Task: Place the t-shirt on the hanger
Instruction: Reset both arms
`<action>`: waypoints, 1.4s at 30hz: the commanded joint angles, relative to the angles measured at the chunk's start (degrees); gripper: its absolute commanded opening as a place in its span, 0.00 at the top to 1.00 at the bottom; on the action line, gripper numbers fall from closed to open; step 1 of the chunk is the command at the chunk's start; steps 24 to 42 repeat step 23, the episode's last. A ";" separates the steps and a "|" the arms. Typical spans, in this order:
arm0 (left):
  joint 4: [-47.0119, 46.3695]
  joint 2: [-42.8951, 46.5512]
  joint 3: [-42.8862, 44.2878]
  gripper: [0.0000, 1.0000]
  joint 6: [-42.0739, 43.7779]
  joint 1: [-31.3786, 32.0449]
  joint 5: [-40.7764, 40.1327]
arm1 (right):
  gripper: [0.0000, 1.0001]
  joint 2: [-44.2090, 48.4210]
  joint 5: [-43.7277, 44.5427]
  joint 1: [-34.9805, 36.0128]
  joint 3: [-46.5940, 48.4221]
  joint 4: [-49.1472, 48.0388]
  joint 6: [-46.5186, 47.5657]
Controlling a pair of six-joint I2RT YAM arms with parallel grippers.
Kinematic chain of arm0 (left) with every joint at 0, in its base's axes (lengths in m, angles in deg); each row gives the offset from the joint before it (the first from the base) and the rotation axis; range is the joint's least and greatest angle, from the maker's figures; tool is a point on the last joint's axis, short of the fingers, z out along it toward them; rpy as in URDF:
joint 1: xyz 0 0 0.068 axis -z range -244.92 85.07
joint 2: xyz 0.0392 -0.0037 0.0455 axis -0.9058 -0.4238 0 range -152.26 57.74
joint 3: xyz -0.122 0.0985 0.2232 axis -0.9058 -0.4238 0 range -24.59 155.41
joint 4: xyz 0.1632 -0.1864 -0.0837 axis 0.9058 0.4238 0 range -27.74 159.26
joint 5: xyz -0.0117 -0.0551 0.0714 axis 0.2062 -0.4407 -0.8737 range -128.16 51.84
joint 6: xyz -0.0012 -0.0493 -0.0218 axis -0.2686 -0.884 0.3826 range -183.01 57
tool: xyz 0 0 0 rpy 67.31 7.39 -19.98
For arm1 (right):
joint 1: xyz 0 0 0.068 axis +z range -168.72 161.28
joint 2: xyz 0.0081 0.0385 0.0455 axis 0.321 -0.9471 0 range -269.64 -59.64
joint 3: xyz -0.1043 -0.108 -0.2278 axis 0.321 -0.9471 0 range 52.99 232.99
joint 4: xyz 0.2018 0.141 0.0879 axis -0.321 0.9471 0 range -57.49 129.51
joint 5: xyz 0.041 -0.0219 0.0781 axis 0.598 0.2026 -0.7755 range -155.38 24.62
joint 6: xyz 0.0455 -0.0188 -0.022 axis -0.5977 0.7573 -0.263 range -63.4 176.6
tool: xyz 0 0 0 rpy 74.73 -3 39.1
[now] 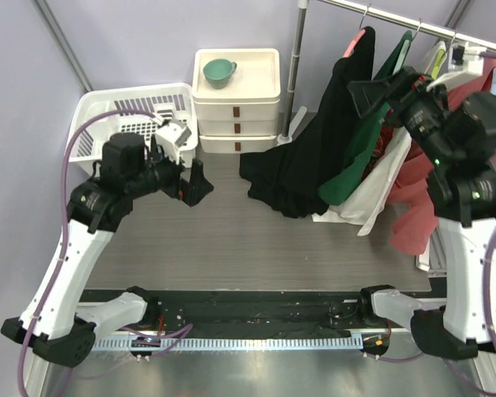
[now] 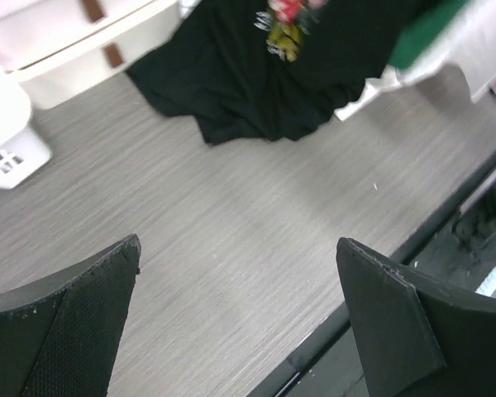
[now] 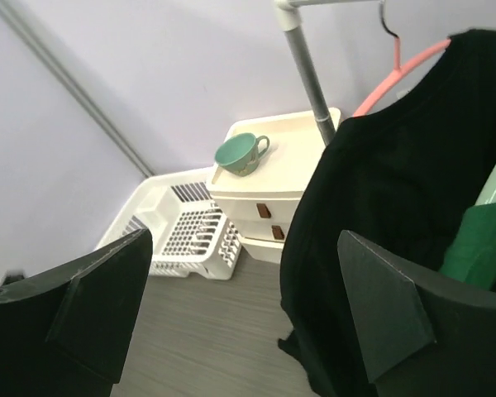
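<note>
The black t-shirt [image 1: 314, 141] hangs from the pink hanger [image 1: 357, 38] on the rail at the back right. Its lower part lies pooled on the table. The right wrist view shows the t-shirt [image 3: 380, 207] draped over the hanger [image 3: 397, 78], whose hook is over the rail. My right gripper [image 1: 372, 93] is up beside the shirt's shoulder, open [image 3: 245, 235] with nothing between its fingers. My left gripper [image 1: 197, 182] hovers over the left of the table, open [image 2: 238, 241] and empty. In its view the t-shirt [image 2: 256, 83] and its coloured print [image 2: 285, 25] lie ahead.
A white basket [image 1: 124, 112] stands at the back left, beside a cream drawer unit [image 1: 236, 99] with a green cup [image 1: 218, 72] on top. The rail's pole [image 1: 296, 58] rises behind the shirt. Dark green [image 1: 372, 141], white [image 1: 372, 198] and red [image 1: 422, 207] garments hang right of the shirt.
</note>
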 commanded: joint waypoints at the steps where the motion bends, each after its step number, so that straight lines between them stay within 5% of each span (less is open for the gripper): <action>1: 10.34 -5.15 8.83 0.00 -4.89 -7.57 4.00 | 0.01 5.01 -10.34 -0.08 -1.31 7.69 15.58; 6: 13.34 -3.60 6.91 0.00 -7.18 -14.51 4.20 | 0.01 8.00 -13.38 -0.08 -3.85 25.68 31.91; 13: 15.44 6.25 -1.97 0.00 -6.75 -19.18 -5.73 | 0.00 16.62 -12.04 0.01 -21.05 35.03 43.62; 19: 16.06 12.85 -9.79 0.00 -4.29 -20.95 -9.42 | 0.00 20.93 -12.05 -0.08 -30.56 34.60 45.74; 42: 18.60 14.52 -9.80 0.00 -1.22 -20.95 -12.41 | 0.00 21.98 -14.15 0.01 -30.75 36.62 50.12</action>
